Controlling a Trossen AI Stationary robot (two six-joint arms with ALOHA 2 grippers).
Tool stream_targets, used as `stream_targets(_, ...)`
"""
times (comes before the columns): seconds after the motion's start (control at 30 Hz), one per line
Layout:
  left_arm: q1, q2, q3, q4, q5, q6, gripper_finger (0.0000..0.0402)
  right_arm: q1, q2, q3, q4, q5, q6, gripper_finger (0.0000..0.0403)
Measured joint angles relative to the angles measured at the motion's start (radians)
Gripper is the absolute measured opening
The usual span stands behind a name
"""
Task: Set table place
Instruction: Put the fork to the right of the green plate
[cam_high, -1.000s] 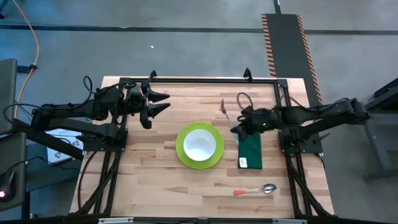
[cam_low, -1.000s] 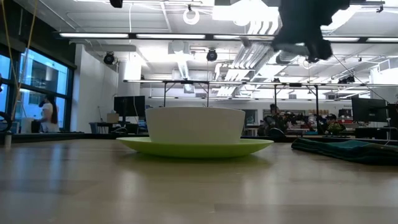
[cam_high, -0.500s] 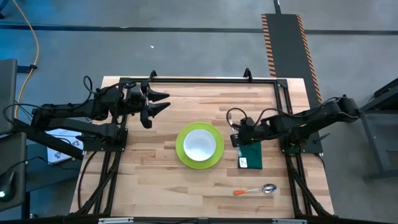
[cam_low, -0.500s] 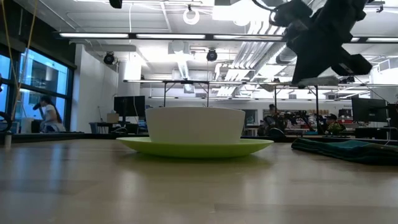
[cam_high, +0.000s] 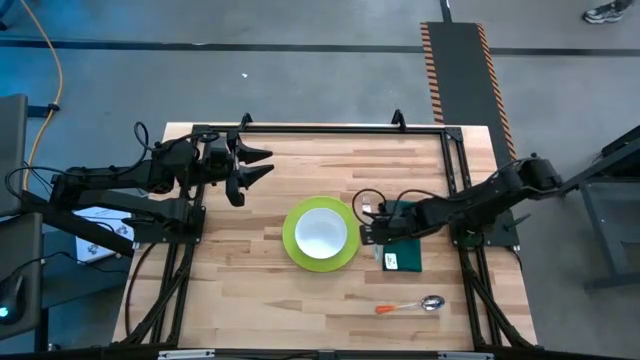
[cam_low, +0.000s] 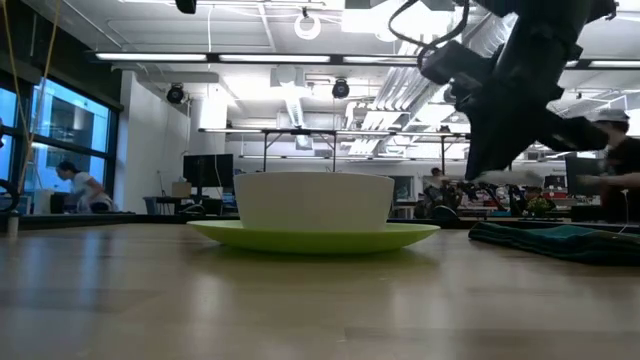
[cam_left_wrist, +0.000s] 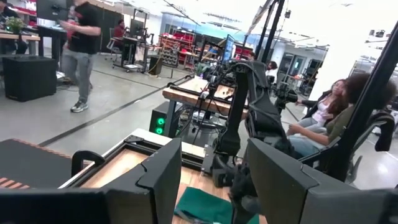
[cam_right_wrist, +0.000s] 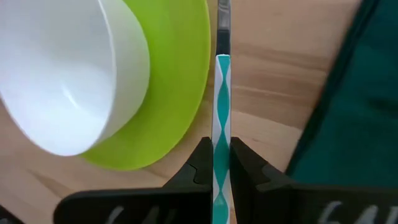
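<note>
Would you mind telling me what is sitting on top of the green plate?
A white bowl sits on the plate, near its middle. The plate's centre under the bowl is hidden. The bowl looks empty from above.

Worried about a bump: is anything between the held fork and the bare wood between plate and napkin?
Nothing visible. The right tool holds the fork over bare table between plate and napkin.

Seated person, walking person, striped floor ramp.
</note>
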Motion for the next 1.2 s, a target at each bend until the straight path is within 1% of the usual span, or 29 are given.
stream_targets(0.17,0.000,0.000,0.000,0.000,0.000,0.000,0.0175,0.000,0.069,0.000,0.019,-0.024,0.043,0.0000)
stream_targets(0.53,0.000,0.000,0.000,0.000,0.000,0.000,0.0175,0.010,0.152,0.000,0.030,-0.029,0.152,0.0000)
stream_targets(1.0,0.000,0.000,0.000,0.000,0.000,0.000,0.0175,0.005,0.222,0.000,0.088,-0.029,0.155,0.0000)
stream_targets(1.2,0.000,0.000,0.000,0.000,0.000,-0.001,0.0175,0.005,0.223,0.000,0.087,-0.033,0.155,0.0005)
